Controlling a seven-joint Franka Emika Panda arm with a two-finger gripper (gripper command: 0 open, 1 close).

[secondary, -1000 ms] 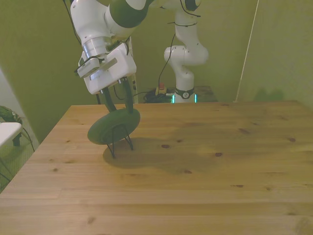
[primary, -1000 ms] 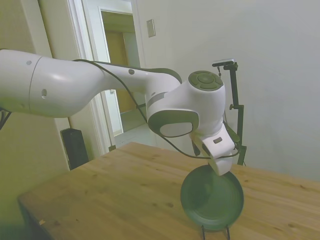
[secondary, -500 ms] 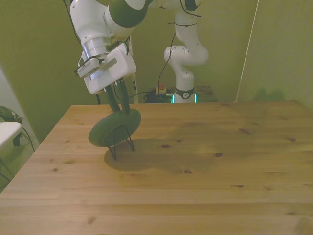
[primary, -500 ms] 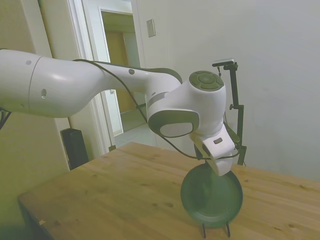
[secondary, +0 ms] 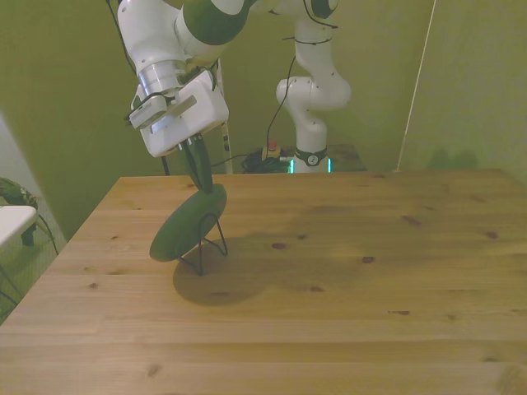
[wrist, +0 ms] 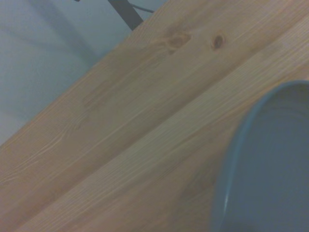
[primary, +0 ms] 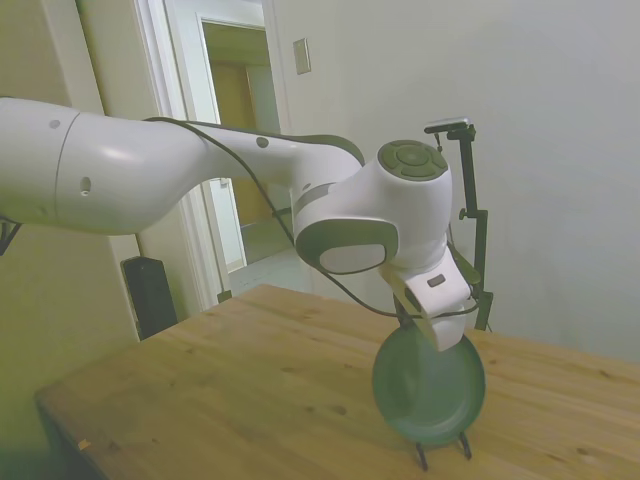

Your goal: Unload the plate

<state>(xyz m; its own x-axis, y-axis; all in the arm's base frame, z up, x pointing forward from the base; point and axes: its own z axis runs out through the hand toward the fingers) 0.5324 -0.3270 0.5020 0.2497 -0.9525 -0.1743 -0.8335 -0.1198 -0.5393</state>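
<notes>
The dark green plate (secondary: 186, 225) stands on edge in a thin black wire stand (secondary: 213, 244) near the front view's left side of the table. It leans steeply, and its top rim sits between the fingers of my gripper (secondary: 202, 181), which is shut on that rim from above. From the side, the plate (primary: 428, 388) faces the camera, with the stand's legs (primary: 421, 458) showing below it. There my gripper (primary: 407, 322) is mostly hidden behind the white hand. Close by in the wrist view is the plate's rim (wrist: 231, 159).
The wooden table (secondary: 346, 280) stretches wide toward the front view's right. Its edge (primary: 60, 410) lies near the side view's lower left. The base of my white arm (secondary: 313, 90) stands behind the table.
The fingers have closed from a wide straddle onto the plate's top rim. The plate has tipped more edge-on in the front view and shifted slightly with the stand.
</notes>
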